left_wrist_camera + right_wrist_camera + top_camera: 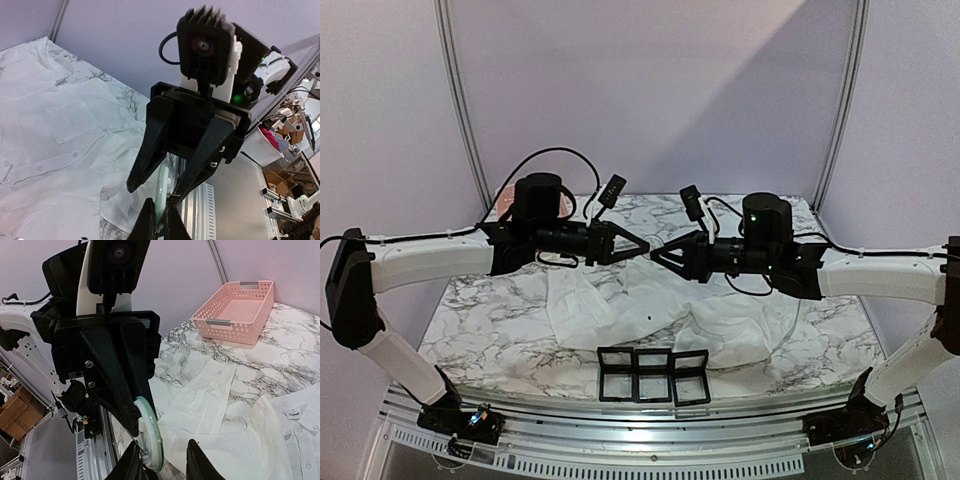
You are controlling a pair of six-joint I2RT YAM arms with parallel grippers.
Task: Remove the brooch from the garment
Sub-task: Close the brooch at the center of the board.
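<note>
The brooch (150, 432), a round pale green disc with a white back, is held up in the air, clear of the garment. My left gripper (161, 204) is shut on its edge. My right gripper (163, 445) faces the left one tip to tip, and its jaws stand open around the same disc. Its left finger (131, 462) is right beside the disc and the other finger (196, 460) is well apart from it. The white, wrinkled garment (620, 310) lies spread on the marble table (490, 330) below both grippers (651, 251).
A pink basket (235, 310) stands on the table's far left side, behind the left arm. A black frame with three compartments (653, 372) sits at the near edge in front of the garment. Pale purple walls and metal posts enclose the table.
</note>
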